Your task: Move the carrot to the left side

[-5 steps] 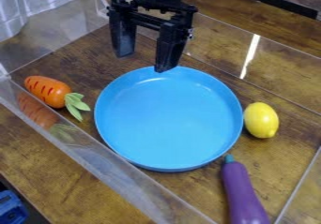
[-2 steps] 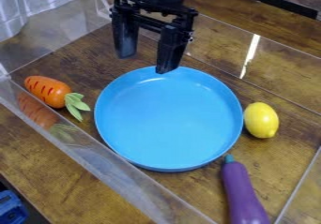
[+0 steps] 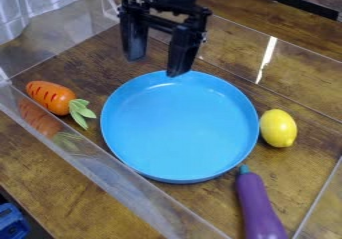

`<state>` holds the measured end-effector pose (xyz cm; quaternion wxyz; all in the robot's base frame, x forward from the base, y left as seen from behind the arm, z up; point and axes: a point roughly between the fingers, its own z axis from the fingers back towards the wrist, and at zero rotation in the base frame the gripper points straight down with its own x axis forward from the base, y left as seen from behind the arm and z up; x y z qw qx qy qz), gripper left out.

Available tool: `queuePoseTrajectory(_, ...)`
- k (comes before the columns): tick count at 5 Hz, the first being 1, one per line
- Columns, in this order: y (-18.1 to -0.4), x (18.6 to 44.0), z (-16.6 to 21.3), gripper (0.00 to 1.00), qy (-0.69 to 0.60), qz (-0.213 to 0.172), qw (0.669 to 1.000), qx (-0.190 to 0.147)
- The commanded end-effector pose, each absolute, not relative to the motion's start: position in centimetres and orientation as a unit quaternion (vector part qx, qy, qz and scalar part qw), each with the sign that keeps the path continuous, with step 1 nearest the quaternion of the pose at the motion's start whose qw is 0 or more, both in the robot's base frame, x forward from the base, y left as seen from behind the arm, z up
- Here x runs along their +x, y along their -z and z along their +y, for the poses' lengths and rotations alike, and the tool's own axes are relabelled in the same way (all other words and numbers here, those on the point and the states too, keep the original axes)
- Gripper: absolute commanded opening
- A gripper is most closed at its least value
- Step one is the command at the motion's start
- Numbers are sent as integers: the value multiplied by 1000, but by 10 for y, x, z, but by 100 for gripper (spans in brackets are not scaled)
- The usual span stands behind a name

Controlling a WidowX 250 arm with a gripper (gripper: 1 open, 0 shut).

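Taking the round, shallow blue plastic plate (image 3: 181,173) as the landmark, the small orange toy carrot with green leaves (image 3: 54,97) lies on the dark wooden table (image 3: 301,78) just off the plate's left rim, leaves pointing toward the plate, close to the clear plastic wall (image 3: 40,131) that runs along that side. The black two-fingered gripper (image 3: 155,48) hangs above the plate's far rim, its fingers spread wide with nothing between them and well apart from the carrot. Over the last second almost nothing on the table has shifted: the carrot, the yellow lemon (image 3: 278,128) just off the plate's right rim and the purple eggplant (image 3: 259,207) off the plate's near-right rim sit exactly where they were. The only change is in the gripper, which has crept slightly up and toward the far side, drawing a little further from the plate's rim. Judging by this, the carrot already rests left of the plate, so the move looks finished, and the small withdrawal reads as the arm clearing away after letting go rather than preparing a fresh grasp. If any adjustment were still wanted, the wide fingers would have to travel down across the plate's left rim to reach the carrot.
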<state>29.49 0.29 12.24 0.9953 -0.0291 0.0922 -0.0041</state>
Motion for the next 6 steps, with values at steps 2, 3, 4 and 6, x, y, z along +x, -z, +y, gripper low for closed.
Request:
queuePoseTrajectory(2, -134, 298, 2, 100, 5, 72, 997, -28)
queuePoseTrajectory(3, -132, 296, 2, 100, 4, 77, 997, -28)
queuePoseTrajectory(4, -131, 294, 2, 100, 3, 81, 996, -28)
queuePoseTrajectory(6, -130, 292, 2, 100, 0, 82, 996, -28)
